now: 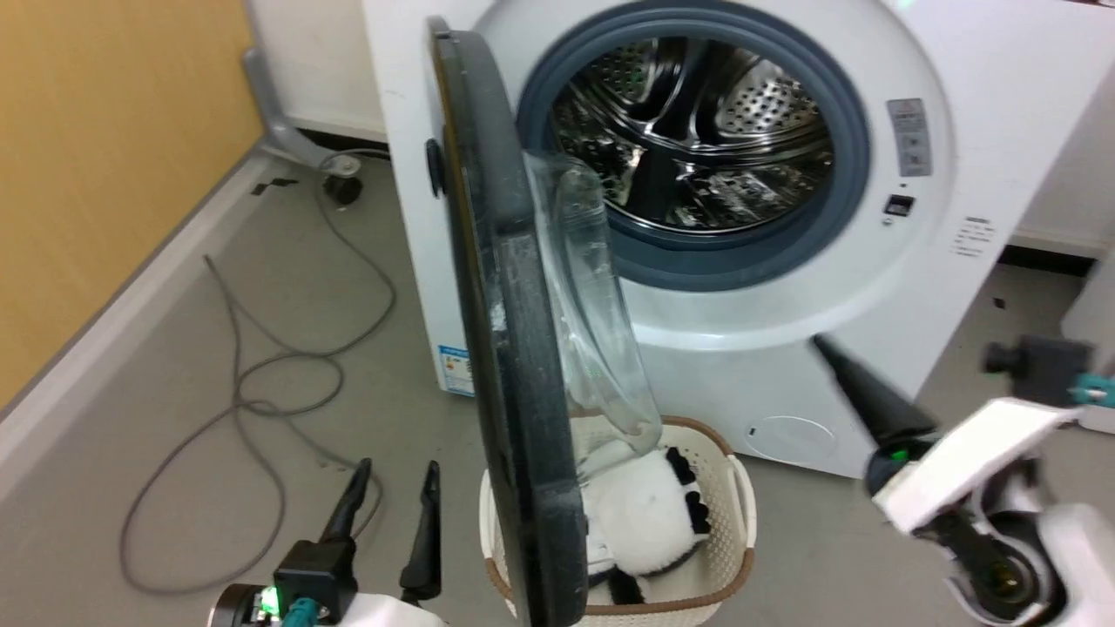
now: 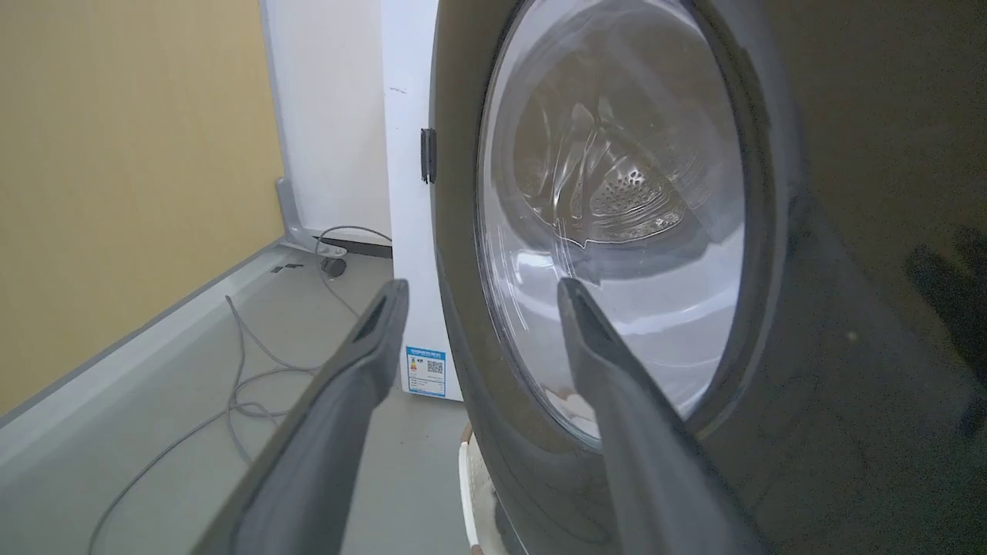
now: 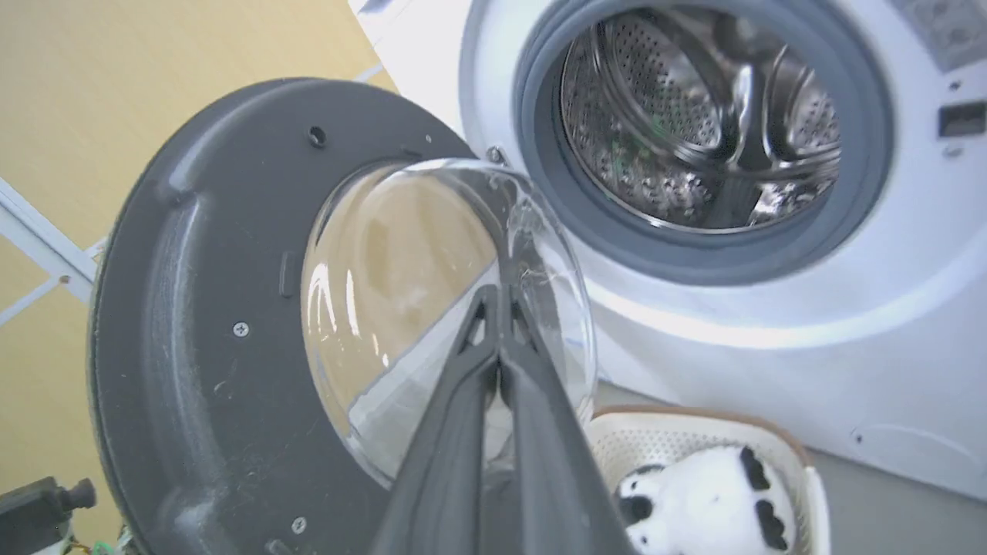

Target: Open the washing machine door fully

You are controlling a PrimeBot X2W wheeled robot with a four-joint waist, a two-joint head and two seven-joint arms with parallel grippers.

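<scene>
The washing machine (image 1: 1002,131) stands against the back wall with its steel drum (image 1: 697,131) and grey rubber gasket (image 1: 841,183) exposed. The washing machine door (image 1: 514,348) is hinged at the machine's left edge and juts out at about a right angle to the front, well short of folded back. From the head view it is almost edge-on, a tall black rim with the clear glass bowl (image 1: 592,322) bulging to the right. It hangs over a white basket (image 1: 740,488) on the floor at the foot of the machine, with a black-and-white plush toy (image 1: 645,514) inside.

The left gripper (image 1: 392,514) is low on the door's outer side, fingers spread and holding nothing, with a gap of floor between it and the rim. The left wrist view looks at the door's glossy outer face. There the drum shows through the glass, and one finger (image 2: 617,370) crosses the window while the other lies over the floor.

The right gripper (image 1: 823,348) has its fingers pinched together, empty. The right wrist view alone gives the door's matte inner face with its screws, and there the joined tips (image 3: 500,297) overlap the glass bowl. From the head view they seem to be off to the right of it, not touching.

A grey cable (image 1: 244,383) loops over the floor by the yellow wall (image 1: 104,174).
</scene>
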